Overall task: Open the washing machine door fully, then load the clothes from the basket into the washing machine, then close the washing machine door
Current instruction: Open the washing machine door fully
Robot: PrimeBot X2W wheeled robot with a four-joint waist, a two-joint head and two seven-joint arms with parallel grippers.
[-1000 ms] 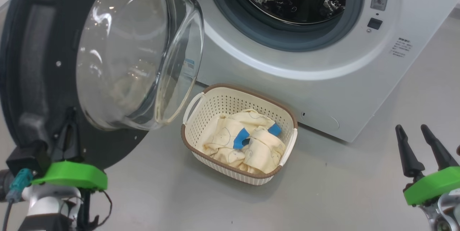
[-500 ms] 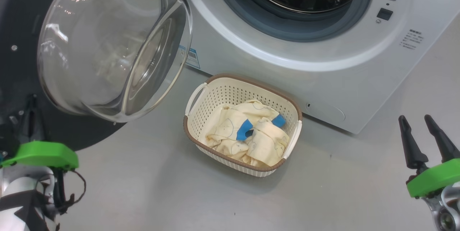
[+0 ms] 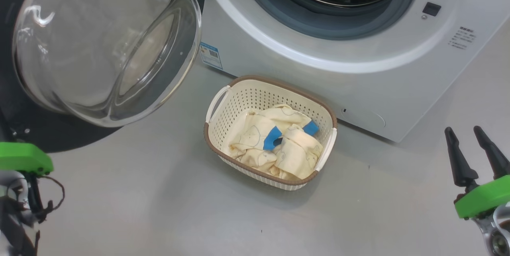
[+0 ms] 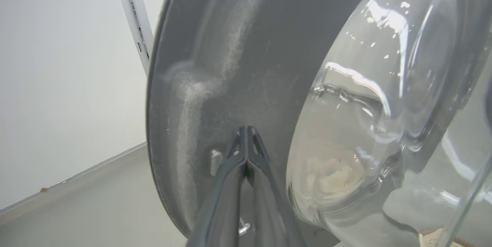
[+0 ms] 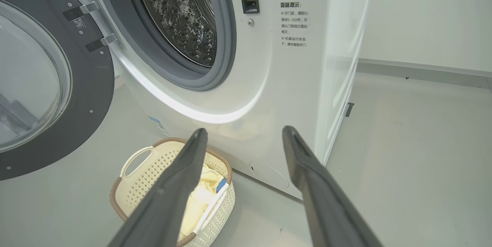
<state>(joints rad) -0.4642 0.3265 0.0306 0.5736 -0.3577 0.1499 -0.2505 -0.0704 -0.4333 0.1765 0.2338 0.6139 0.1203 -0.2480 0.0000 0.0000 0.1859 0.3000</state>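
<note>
The left fingers (image 4: 246, 151) are clenched together on nothing, tips at the grey inner face of the washing machine door (image 4: 215, 66), beside its glass bowl; whether they touch it I cannot tell. The right fingers (image 5: 307, 170) stand released and empty, at four o'clock from the basket (image 3: 275, 83), well apart. The clothes (image 3: 295, 152) lie in the basket, at six o'clock of the washing machine (image 3: 279, 61). Its blue sticker (image 3: 210, 55) is unreadable; Chinese print (image 5: 294, 24) marks the front. Bare floor (image 3: 159, 200) opens at the basket's six o'clock.
</note>
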